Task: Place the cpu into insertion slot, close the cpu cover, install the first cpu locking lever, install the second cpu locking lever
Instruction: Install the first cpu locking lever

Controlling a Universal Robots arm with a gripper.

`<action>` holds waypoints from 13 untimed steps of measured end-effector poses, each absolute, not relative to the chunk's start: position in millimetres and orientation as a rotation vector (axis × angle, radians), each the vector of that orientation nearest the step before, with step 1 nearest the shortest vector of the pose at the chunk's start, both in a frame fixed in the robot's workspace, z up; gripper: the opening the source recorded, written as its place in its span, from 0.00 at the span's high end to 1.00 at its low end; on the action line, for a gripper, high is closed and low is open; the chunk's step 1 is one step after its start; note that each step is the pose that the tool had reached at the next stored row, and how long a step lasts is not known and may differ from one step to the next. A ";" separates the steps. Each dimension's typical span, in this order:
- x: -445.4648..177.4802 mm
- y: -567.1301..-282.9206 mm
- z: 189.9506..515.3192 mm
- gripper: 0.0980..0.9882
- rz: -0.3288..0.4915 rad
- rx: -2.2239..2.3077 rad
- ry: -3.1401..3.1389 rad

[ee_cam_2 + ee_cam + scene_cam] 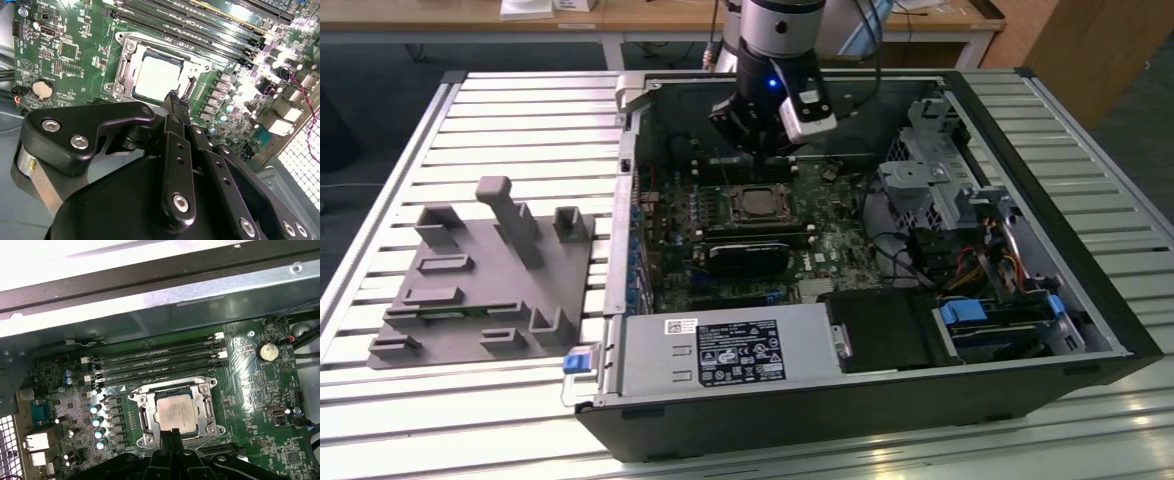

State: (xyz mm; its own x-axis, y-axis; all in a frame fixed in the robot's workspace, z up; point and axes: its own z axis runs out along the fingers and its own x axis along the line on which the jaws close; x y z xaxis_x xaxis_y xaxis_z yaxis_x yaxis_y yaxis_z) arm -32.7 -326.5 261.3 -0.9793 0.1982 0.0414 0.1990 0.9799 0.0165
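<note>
The cpu (174,411) (156,77), a pale silvery square, lies flat in the insertion slot (758,203) on the green motherboard. The cpu cover (144,415) (124,69), a silvery frame, lies down around it, and the chip's top shows through its cut-out. In the exterior view my gripper (767,150) hangs inside the open computer case, just behind the slot. In both wrist views its black fingertips (172,434) (175,97) are pressed together at the edge of the cover's frame. Nothing shows between them.
Long black memory slots (160,360) run beside the socket. A black heatsink block (750,255) sits in front of it, and a power supply (720,350) lies nearer still. Drive cages and cables (961,230) fill the exterior view's right. A grey fixture (480,280) stands outside the case.
</note>
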 end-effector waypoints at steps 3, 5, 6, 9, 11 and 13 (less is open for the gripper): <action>-33.3 -326.6 261.3 0.99 -0.032 -0.309 -3.087; -33.6 -326.6 261.3 0.99 -0.032 -0.310 -3.087; -33.7 -326.6 261.3 0.99 -0.032 -0.310 -3.087; -34.5 -326.6 261.3 0.99 -0.032 -0.304 -3.088; -34.7 -326.6 261.3 0.99 -0.031 -0.276 -3.090; -35.4 -326.6 261.1 0.99 -0.031 -0.253 -3.092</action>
